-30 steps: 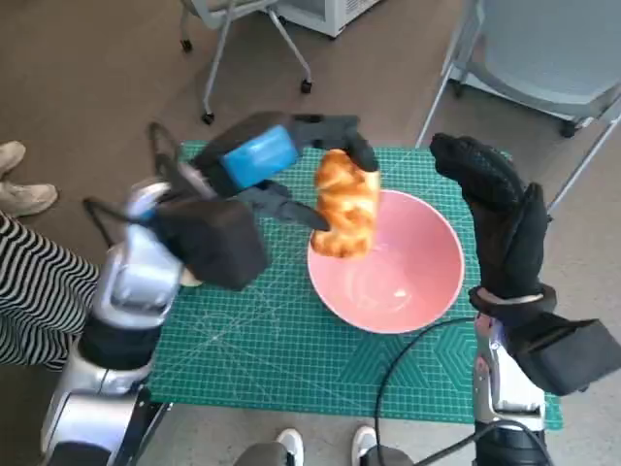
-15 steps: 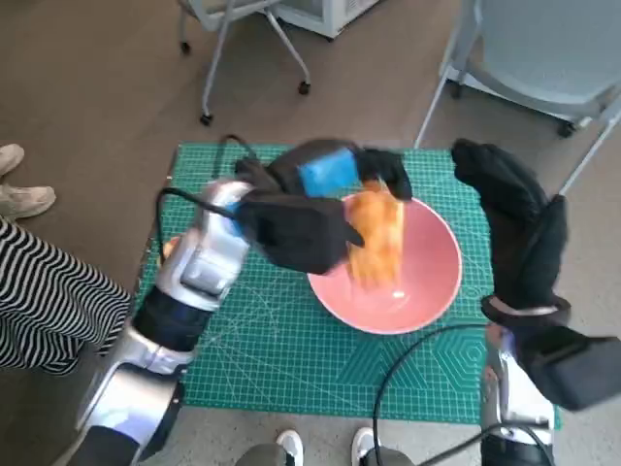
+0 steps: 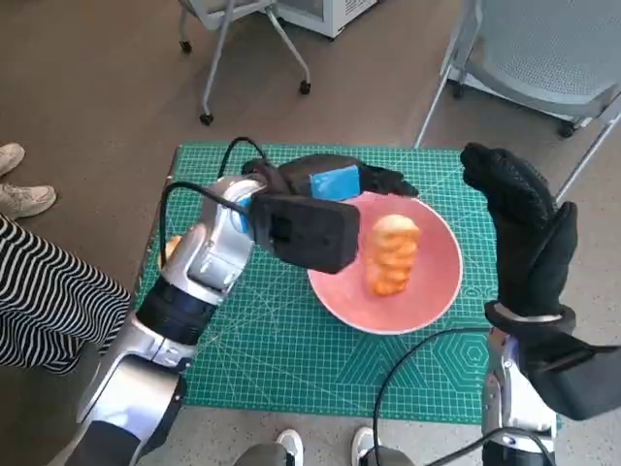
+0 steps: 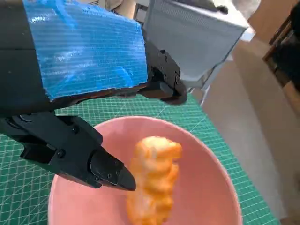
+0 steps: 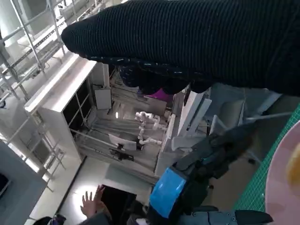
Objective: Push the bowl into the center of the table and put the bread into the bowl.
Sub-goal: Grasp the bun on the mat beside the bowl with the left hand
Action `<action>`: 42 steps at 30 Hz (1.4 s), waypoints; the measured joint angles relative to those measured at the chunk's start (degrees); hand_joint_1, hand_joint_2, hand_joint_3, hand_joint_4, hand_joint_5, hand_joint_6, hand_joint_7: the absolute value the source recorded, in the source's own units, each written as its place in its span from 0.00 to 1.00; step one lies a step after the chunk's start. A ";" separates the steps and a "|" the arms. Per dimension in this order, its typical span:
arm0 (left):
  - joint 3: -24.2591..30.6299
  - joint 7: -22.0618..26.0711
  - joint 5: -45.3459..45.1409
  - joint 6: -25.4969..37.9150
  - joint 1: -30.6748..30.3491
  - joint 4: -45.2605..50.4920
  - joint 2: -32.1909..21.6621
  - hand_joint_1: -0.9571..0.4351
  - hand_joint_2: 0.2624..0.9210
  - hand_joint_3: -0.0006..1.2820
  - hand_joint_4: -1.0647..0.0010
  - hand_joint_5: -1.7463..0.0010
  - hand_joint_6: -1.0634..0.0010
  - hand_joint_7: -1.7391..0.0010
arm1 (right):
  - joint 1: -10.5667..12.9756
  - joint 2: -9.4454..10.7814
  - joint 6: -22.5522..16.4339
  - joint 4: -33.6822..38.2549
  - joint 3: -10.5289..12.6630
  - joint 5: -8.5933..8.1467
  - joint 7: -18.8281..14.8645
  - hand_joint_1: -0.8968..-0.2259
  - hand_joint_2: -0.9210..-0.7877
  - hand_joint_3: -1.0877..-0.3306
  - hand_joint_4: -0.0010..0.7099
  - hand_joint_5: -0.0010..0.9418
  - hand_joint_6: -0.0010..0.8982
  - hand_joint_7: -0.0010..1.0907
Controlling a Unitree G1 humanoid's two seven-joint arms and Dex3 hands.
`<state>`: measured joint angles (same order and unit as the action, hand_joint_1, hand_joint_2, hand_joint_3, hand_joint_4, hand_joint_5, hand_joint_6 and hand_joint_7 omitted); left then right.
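The pink bowl (image 3: 437, 291) stands on the green mat, a little right of the middle. The golden bread (image 3: 392, 254) is inside it, lying down. My left hand (image 3: 330, 182) hovers over the bowl's far left rim with its fingers spread. In the left wrist view the bread (image 4: 152, 180) lies in the bowl (image 4: 206, 187) just past the black fingertips (image 4: 112, 173), and nothing grips it. My right hand (image 3: 524, 228) is raised beside the bowl's right side, fingers stretched out and holding nothing. The right wrist view shows the glove (image 5: 211, 42) and the blue-taped left hand (image 5: 173, 187).
The green cutting mat (image 3: 252, 340) covers the small table. Chairs (image 3: 543, 49) stand behind it on the floor. A person's striped leg (image 3: 49, 301) and shoes are at the left, and another person's shoes (image 3: 291, 447) are by the near edge.
My left hand carried the bread from the bowl's left rim to over the bowl and let it go; the bread now lies inside. The right hand drifted slightly right.
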<state>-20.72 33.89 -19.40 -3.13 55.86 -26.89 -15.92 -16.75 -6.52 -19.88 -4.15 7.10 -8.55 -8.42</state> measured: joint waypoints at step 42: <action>23.15 5.64 8.46 1.04 -24.38 18.45 -31.66 0.60 0.70 0.00 1.00 1.00 0.82 0.99 | -1.03 0.99 0.25 1.08 -1.33 -3.23 -1.40 0.30 0.00 0.51 0.33 0.00 0.14 0.50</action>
<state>2.43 39.53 -10.94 -2.09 31.48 -8.44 -47.58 -17.78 -5.53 -19.63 -3.07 5.77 -11.78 -9.83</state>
